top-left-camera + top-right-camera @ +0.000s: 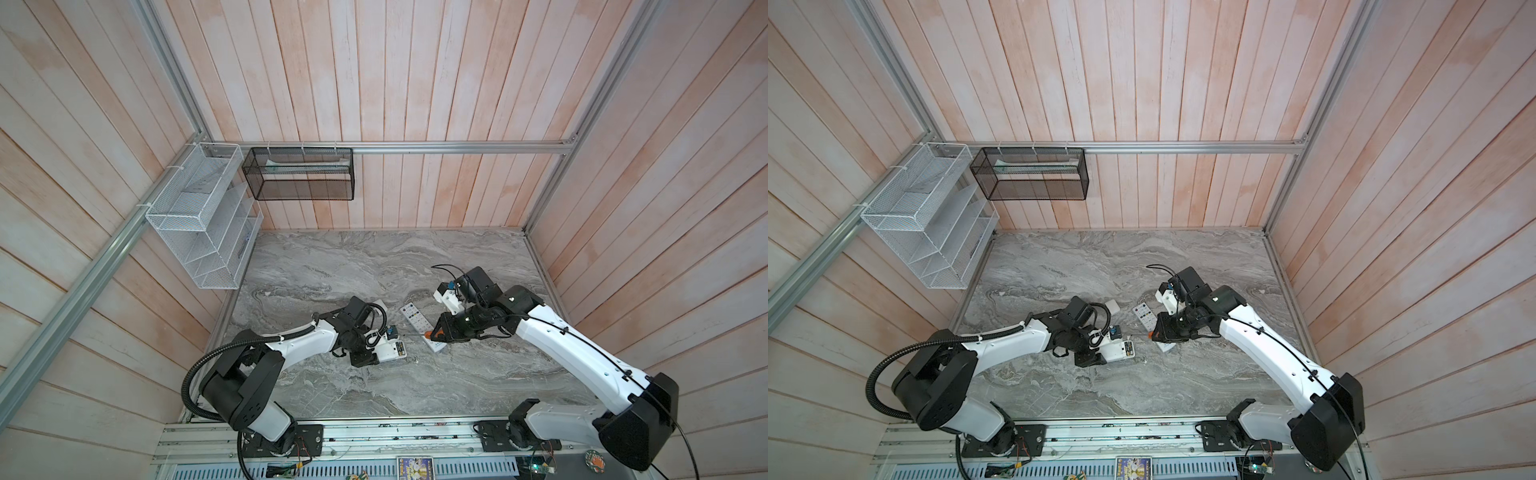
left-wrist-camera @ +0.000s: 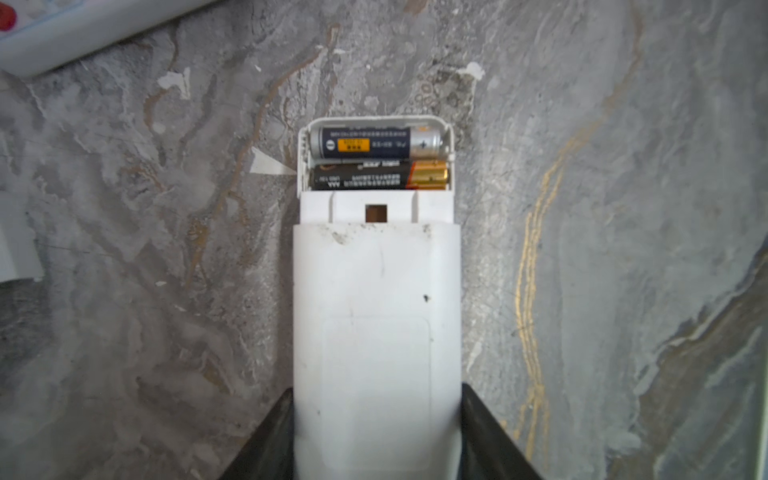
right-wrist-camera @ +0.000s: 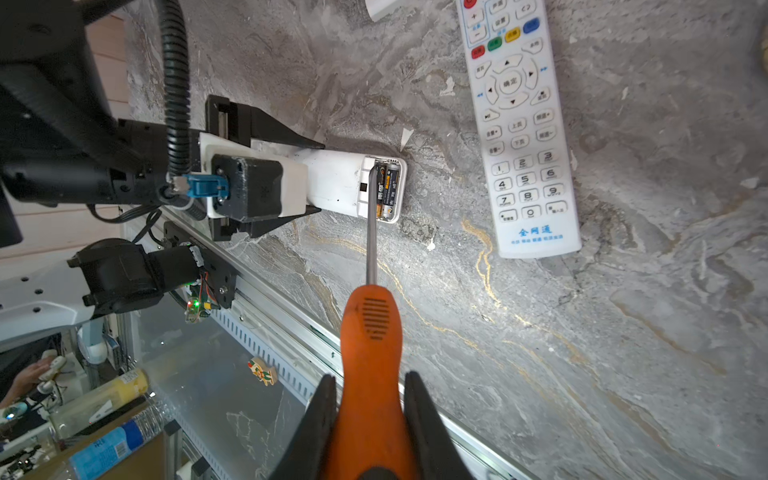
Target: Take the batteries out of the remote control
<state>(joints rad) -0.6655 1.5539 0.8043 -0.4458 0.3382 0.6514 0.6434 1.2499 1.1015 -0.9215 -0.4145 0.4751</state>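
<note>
A white remote control point(image 2: 376, 311) lies back-up on the marble table point(image 1: 374, 266), its battery bay uncovered. Two batteries sit side by side in the bay: a dark blue one with a yellow label point(image 2: 380, 143) and a black-and-gold one point(image 2: 378, 176). My left gripper point(image 2: 377, 390) is shut on the remote's body, one finger on each long side. My right gripper point(image 3: 370, 382) is shut on an orange-handled screwdriver point(image 3: 370, 332). Its blade tip is still up in the air, short of the bay. In both top views the grippers point(image 1: 384, 351) point(image 1: 434, 332) meet at mid-table.
A second white remote point(image 3: 521, 124) lies buttons-up just beyond the screwdriver point(image 1: 428, 333). A small white cover point(image 1: 380, 305) rests behind the left wrist. A white wire rack point(image 1: 199, 216) and a black mesh basket point(image 1: 299, 174) hang on the walls. A metal rail point(image 1: 374, 436) borders the table's front.
</note>
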